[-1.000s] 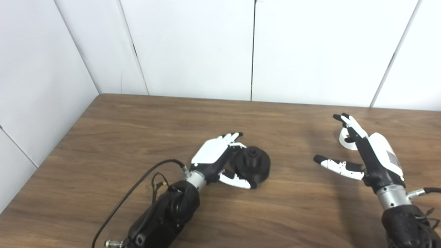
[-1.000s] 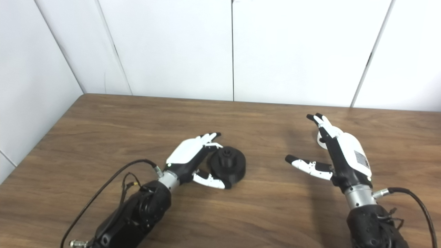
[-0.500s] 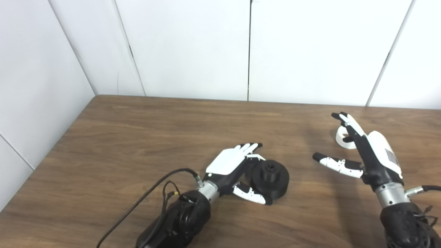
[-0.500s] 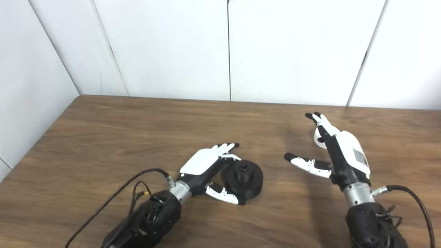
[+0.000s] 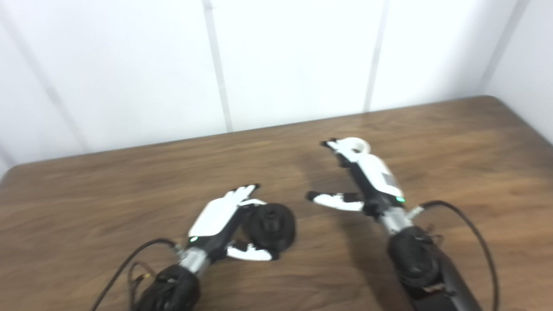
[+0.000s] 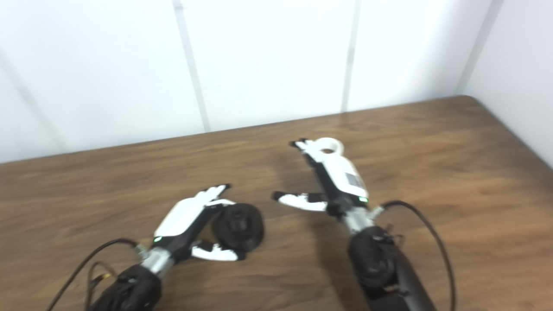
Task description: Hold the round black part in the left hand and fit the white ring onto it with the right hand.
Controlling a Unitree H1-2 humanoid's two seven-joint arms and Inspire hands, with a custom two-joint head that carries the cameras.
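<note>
Now | L robot hand (image 5: 220, 216) beside black part (image 5: 272, 225) | R robot hand (image 5: 367, 177) open by white ring (image 5: 357, 145)

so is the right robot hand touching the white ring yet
Cannot tell. In both blurred eye views the right robot hand overlaps the near edge of the white ring; neither contact nor a gap shows.

A bare test booth or lab: a wooden table (image 5: 108, 203) enclosed by plain white panel walls (image 5: 293, 65).
</note>
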